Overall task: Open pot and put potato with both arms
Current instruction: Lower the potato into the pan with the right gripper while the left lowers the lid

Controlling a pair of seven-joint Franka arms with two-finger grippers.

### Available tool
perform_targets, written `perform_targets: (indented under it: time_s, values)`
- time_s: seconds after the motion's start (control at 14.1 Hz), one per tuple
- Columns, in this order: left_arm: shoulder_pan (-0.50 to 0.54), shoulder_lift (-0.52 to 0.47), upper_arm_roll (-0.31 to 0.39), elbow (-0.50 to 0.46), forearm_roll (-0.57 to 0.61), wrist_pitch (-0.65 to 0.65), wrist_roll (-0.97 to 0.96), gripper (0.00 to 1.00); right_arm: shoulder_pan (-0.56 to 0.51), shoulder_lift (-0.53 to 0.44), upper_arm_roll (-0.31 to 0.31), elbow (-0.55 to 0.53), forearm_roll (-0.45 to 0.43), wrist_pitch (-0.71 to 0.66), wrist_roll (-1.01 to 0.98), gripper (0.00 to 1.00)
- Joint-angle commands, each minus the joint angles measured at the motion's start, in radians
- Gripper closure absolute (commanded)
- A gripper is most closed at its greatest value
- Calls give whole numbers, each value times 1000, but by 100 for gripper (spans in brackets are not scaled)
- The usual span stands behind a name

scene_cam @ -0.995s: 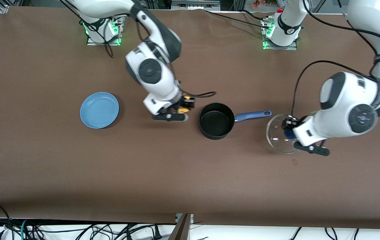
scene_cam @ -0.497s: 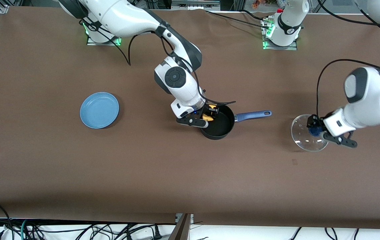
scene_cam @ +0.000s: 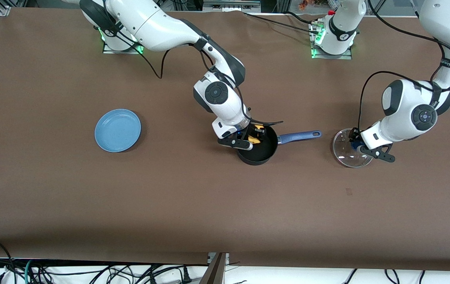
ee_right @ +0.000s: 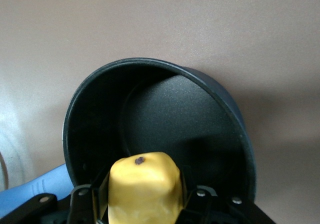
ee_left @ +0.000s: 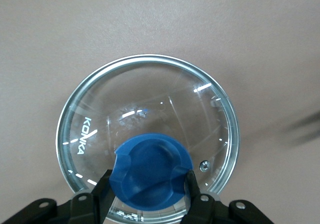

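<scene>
The black pot (scene_cam: 263,157) stands open mid-table, its blue handle (scene_cam: 300,136) pointing toward the left arm's end. My right gripper (scene_cam: 253,136) hangs over the pot's mouth, shut on the yellow potato (scene_cam: 254,139). In the right wrist view the potato (ee_right: 144,184) sits between the fingers above the pot's dark inside (ee_right: 170,114). My left gripper (scene_cam: 354,144) is shut on the blue knob (ee_left: 150,171) of the glass lid (scene_cam: 344,152), held low over the table just past the handle's tip. The lid (ee_left: 150,104) hangs level under my left gripper (ee_left: 147,178).
A flat light-blue plate (scene_cam: 117,130) lies toward the right arm's end of the table, well apart from the pot. Cables run along the table edge nearest the front camera.
My right gripper carried the potato from beside the pot to over its mouth. The left arm swung the lid outward, then brought it back a little toward the handle.
</scene>
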Motion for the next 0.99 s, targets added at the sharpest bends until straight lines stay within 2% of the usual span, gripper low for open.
perform_targets:
  time_s: [0.0, 0.07, 0.21, 0.36, 0.43, 0.5, 0.57, 0.78, 0.85, 0.92]
  values:
    - [33, 15, -4, 49, 50, -6, 15, 100, 10, 24, -7, 40, 4, -7, 12, 46]
    - [52, 41, -4, 69, 77, -4, 30, 100, 10, 22, -8, 42, -7, -7, 9, 0]
    - [88, 104, -6, 107, 96, -4, 55, 100, 5, 13, -12, 43, -18, -13, 5, 0]
    - [89, 111, -4, 127, 96, -9, 52, 100, -4, 1, -18, 48, -18, -79, -4, 0]
    - [87, 111, -4, 132, 96, -10, 51, 94, -19, -16, -18, 69, -18, -129, -10, 0]
    - [87, 111, -4, 132, 96, -10, 46, 26, -36, -33, -18, 98, -19, -213, -22, 0]
    - [93, 106, -6, 134, 93, -12, 47, 0, -54, -45, -16, 123, -21, -290, -68, 0]
    - [93, 39, -21, 149, 75, -105, 32, 0, -106, -148, -39, 134, -38, -468, -269, 0]
    - [90, 16, -38, 167, 73, -143, 34, 0, -126, -175, -42, 134, -36, -530, -330, 0]
    - [92, 0, -86, 205, 65, -197, 15, 0, -149, -205, -44, 131, -39, -586, -409, 0]
